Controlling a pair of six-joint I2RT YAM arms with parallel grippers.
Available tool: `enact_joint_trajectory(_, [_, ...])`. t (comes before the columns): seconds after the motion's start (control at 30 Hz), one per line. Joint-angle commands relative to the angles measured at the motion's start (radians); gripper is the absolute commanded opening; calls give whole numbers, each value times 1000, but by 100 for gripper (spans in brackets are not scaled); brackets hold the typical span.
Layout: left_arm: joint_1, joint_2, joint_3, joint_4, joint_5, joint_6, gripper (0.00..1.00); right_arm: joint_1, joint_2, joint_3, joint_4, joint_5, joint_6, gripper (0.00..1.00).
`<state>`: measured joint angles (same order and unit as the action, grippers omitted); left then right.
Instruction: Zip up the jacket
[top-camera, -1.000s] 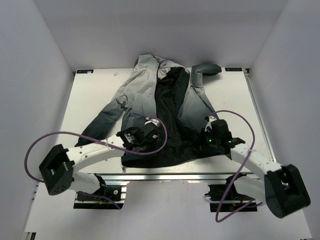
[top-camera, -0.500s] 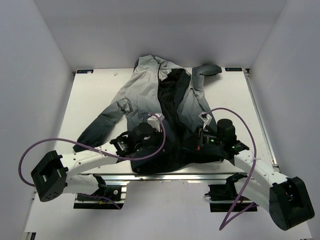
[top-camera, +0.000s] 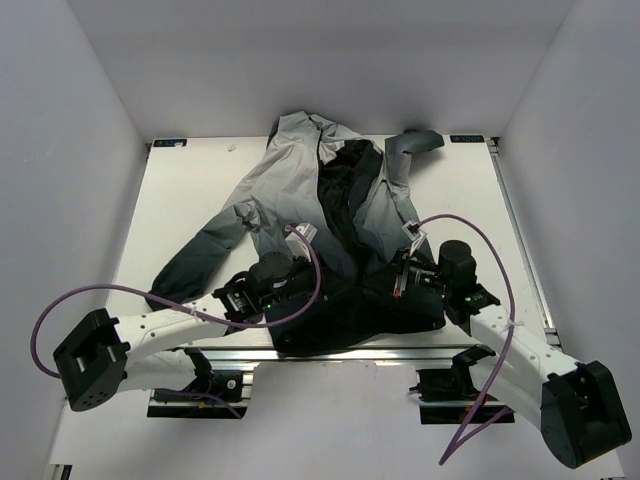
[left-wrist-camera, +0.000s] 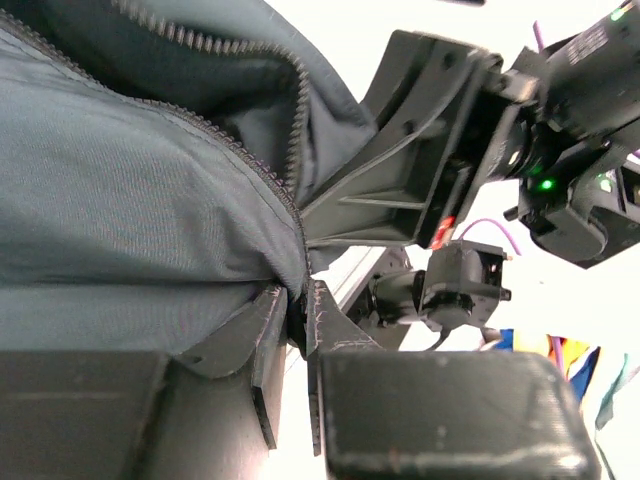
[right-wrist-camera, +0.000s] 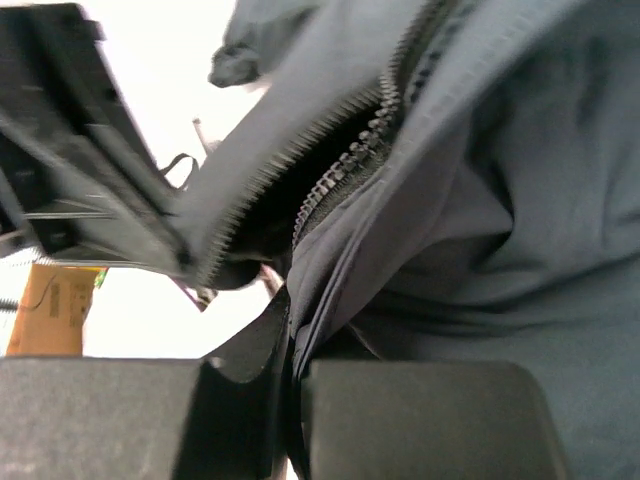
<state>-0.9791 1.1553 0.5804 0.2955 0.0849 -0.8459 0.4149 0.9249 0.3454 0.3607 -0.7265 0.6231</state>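
The jacket (top-camera: 290, 175) lies open on the table, light grey at the shoulders, dark charcoal at the hem, with its black lining showing down the middle. Its hem is bunched at the table's near edge. My left gripper (top-camera: 300, 285) is shut on the left front edge by the zipper teeth (left-wrist-camera: 255, 165); the cloth (left-wrist-camera: 120, 210) is pinched between the fingers. My right gripper (top-camera: 392, 280) is shut on the right front edge, and the zipper teeth (right-wrist-camera: 345, 165) run up from its fingers. The zipper is open. The right gripper shows in the left wrist view (left-wrist-camera: 420, 150).
The white table (top-camera: 180, 200) has a metal rail along its near edge (top-camera: 230, 345). Purple cables (top-camera: 150, 290) loop from both arms. White walls close in the left, right and far sides. One jacket sleeve (top-camera: 415, 142) is folded at the far right.
Both grippers have lifted the jacket's front edges and drawn closer together. The jacket has stayed in place at the top and bunched at the bottom.
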Motion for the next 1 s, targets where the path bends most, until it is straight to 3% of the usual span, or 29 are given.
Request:
enact_joint_trajectory(0.0, [-3,-37,9,19,-43,-4,0,9,15,12,-84,97,-25,0])
enact_joint_trajectory(0.17, [-3,-52,-16,-101,-125,11,0,39,69,-14,-262,294,-121,0])
enact_joint_trajectory(0.23, [-3,-51,-39,-134,-148,16,0,48,92,-37,-270,288,-126,0])
enact_joint_trajectory(0.47, [-3,7,-70,-87,-137,-1,0,61,106,-75,-324,329,-108,23])
enact_joint_trajectory(0.97, [-3,32,-45,-105,-120,19,0,96,58,-108,-402,375,-91,34])
